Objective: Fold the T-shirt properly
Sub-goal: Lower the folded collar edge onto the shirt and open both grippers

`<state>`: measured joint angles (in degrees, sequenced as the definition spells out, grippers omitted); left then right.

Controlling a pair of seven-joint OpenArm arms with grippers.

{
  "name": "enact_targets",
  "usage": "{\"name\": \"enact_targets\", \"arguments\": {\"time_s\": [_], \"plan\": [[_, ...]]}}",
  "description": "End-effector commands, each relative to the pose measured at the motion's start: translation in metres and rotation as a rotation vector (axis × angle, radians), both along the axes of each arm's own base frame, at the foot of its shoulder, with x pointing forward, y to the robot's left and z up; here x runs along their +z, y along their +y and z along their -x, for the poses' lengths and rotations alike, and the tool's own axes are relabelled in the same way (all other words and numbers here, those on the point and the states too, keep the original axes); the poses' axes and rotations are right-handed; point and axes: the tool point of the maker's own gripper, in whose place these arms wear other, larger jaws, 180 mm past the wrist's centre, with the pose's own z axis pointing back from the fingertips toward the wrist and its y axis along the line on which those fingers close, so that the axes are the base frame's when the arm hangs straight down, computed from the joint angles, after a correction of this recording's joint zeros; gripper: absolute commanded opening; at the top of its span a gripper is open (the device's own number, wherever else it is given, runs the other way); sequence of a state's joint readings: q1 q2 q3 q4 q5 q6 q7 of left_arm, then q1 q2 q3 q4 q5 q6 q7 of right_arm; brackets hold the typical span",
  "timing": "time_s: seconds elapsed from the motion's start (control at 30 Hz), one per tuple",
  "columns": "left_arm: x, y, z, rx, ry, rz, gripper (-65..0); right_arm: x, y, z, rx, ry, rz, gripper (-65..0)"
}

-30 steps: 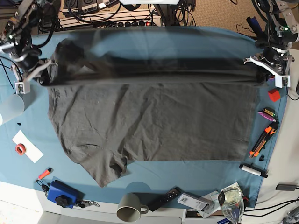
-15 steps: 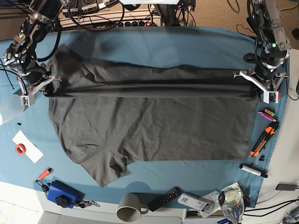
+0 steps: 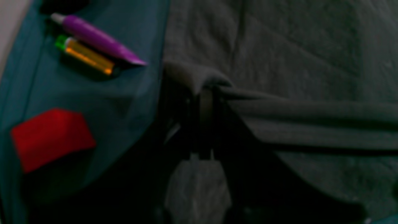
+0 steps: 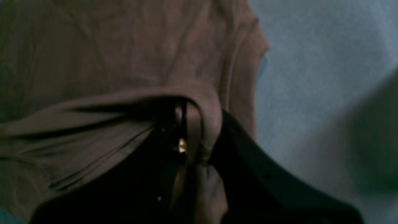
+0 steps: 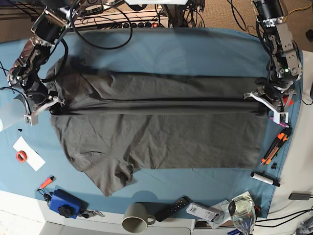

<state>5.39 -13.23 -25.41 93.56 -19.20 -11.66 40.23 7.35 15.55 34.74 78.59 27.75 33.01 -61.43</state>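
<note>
Blue-teal cloth (image 5: 161, 46) over the desk; tangled cables and a power strip (image 5: 142, 23) behind; tan floor (image 5: 220, 14) at top.

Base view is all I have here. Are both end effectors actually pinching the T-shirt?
Observer: Yes. In the left wrist view the left end effector is shut on a bunched fold of the T-shirt.
Operator: And the right?
Observer: The right end effector is shut too, with the shirt edge wrapped over its tip.
Operator: Anything close to the left one?
Observer: A red block lies on the blue cloth beside it, not touching it.
</note>
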Motion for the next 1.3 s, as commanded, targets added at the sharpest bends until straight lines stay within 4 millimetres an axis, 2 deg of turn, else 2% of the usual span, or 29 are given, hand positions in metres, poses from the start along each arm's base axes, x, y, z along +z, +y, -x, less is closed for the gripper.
{"name": "enact_targets", "arguments": {"time_s": [0.0,0.13,0.33,0.57,0.6,0.7,0.77,0.83,0.93,1.13,1.27], "plan": [[0.010,0.012,-0.008,0.023,-0.035,-0.024,-65.0,0.022,-0.014,-0.014,-0.023,-0.069,0.027,-65.0],[0.000,0.014,-0.013,0.038,-0.015,0.002,-65.0,0.026,-0.015,-0.019,-0.026,-0.078,0.033,-65.0],[0.013,0.012,-0.028,0.021,-0.055,0.002,-65.0,0.030,-0.017,-0.024,-0.030,-0.101,0.040,-65.0],[0.015,0.012,-0.029,0.022,-0.056,-0.001,-64.2,0.027,-0.010,-0.024,0.016,-0.073,0.056,-65.0],[0.015,0.012,-0.029,0.022,-0.056,-0.001,-58.8,0.028,-0.007,-0.025,0.042,-0.070,0.067,-63.8],[0.015,0.012,-0.029,0.022,-0.056,-0.001,-44.9,0.029,-0.007,-0.025,0.071,-0.060,0.086,-49.9],[0.015,0.013,-0.029,0.021,-0.056,-0.004,-40.6,0.031,-0.011,-0.024,0.069,-0.057,0.097,-43.9],[0.016,0.015,-0.029,0.018,-0.058,-0.010,-40.3,0.035,-0.016,-0.024,0.067,-0.058,0.102,-43.0],[0.020,0.019,-0.030,0.019,-0.064,-0.023,-40.3,0.046,-0.021,-0.026,0.075,-0.047,0.081,-43.0],[0.036,0.024,-0.033,0.009,-0.095,-0.056,-40.2,0.098,-0.035,-0.045,0.086,-0.149,0.044,-43.0],[0.039,0.021,-0.029,-0.005,-0.060,-0.063,-40.0,0.111,-0.044,-0.046,0.087,-0.148,0.069,-43.0]]}}
